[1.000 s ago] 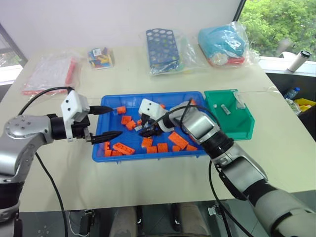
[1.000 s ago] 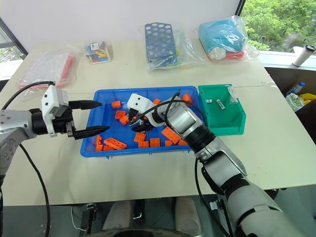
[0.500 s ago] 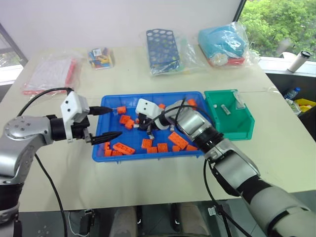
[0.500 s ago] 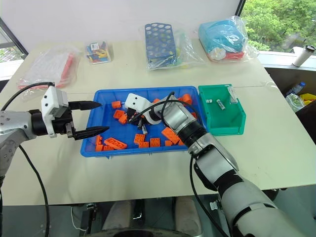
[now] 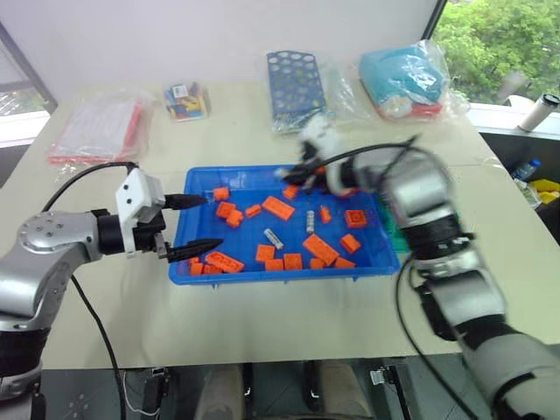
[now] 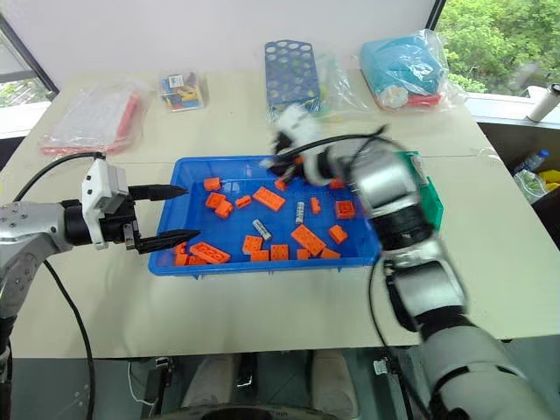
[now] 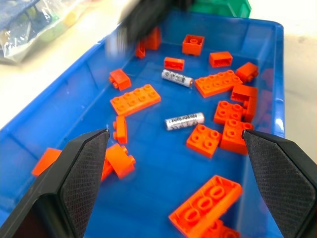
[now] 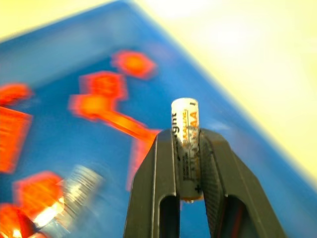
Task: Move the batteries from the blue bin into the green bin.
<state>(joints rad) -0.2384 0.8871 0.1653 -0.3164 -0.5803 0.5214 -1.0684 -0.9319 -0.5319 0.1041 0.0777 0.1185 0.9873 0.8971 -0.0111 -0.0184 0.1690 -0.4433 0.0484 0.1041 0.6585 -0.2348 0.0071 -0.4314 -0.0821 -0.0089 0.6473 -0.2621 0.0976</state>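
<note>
Large shallow bright-blue plastic tray (image 5: 262, 276): stood mid-table, holding scattered orange plastic bricks (image 5: 321, 248).

Small silvery-white cylindrical batteries, three seen:
- One battery (image 8: 185, 130) was clamped upright between the right gripper's (image 8: 190, 148) two black fingers, its top end standing clear above the fingertips. In the head views this gripper (image 6: 284, 164) hung above the tray's far edge, blurred.
- One battery (image 5: 274, 238) lay on the tray floor near the middle, among the bricks.
- One battery (image 5: 310, 220) lay just beyond it, nearer the far wall, touching no brick that could be made out.

Small deep green plastic bin (image 6: 430, 197): stood against the tray's right end, largely hidden behind the right forearm; its contents could not be seen.

Left gripper (image 5: 196, 224): hovered over the tray's left end, black fingers spread well apart, holding nothing, pointing across the tray toward the two loose batteries.

Far side of table: clear bag of red-and-white items (image 5: 98, 128), small bag of coloured pieces (image 5: 186, 100), blue perforated rack in plastic (image 5: 294, 79), bagged light-blue bundle (image 5: 404, 68).
</note>
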